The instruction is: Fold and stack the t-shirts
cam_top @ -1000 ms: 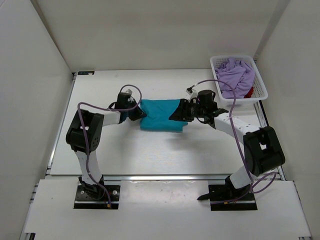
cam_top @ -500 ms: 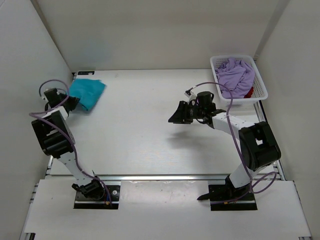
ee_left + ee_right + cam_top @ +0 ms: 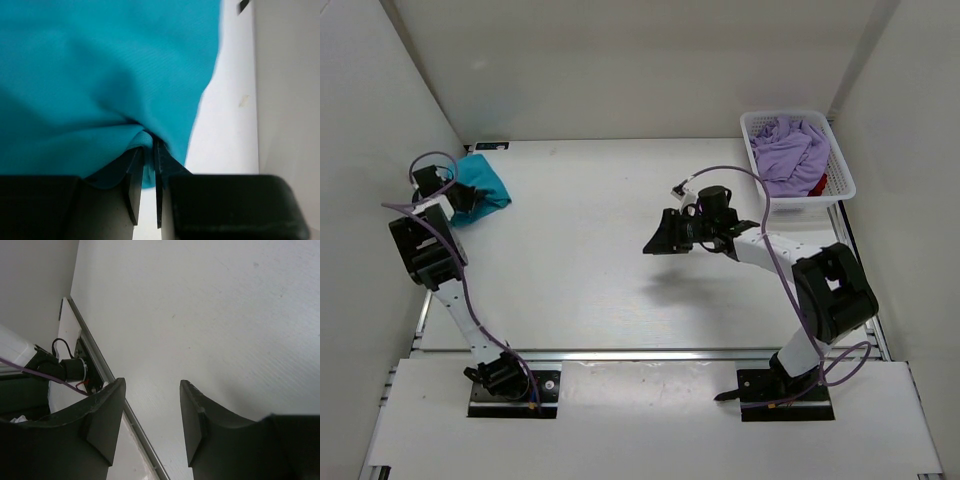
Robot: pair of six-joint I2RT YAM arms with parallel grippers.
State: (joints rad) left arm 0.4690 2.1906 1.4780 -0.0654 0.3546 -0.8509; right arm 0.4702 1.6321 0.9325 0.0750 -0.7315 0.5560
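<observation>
The teal t-shirt (image 3: 485,183) lies bunched at the far left of the table, close to the wall. My left gripper (image 3: 461,198) is at its near edge. In the left wrist view the teal cloth (image 3: 100,75) fills the upper left of the frame. It lies under my left gripper (image 3: 147,146), whose jaws stand slightly apart with a fold of cloth loose between the tips. My right gripper (image 3: 656,243) hovers open over bare table at the middle, and in the right wrist view the right gripper (image 3: 152,387) holds nothing. The lavender t-shirt (image 3: 790,150) and a bit of the red t-shirt (image 3: 819,185) lie in the basket.
A white mesh basket (image 3: 798,115) stands at the far right corner. White walls enclose the table on the left, back and right. A metal rail (image 3: 650,353) runs along the near edge, in front of the arm bases.
My left arm swung the teal t-shirt from the table's middle to the far left corner, and its jaws have parted a little. My right gripper let go earlier and drifted slightly left.
</observation>
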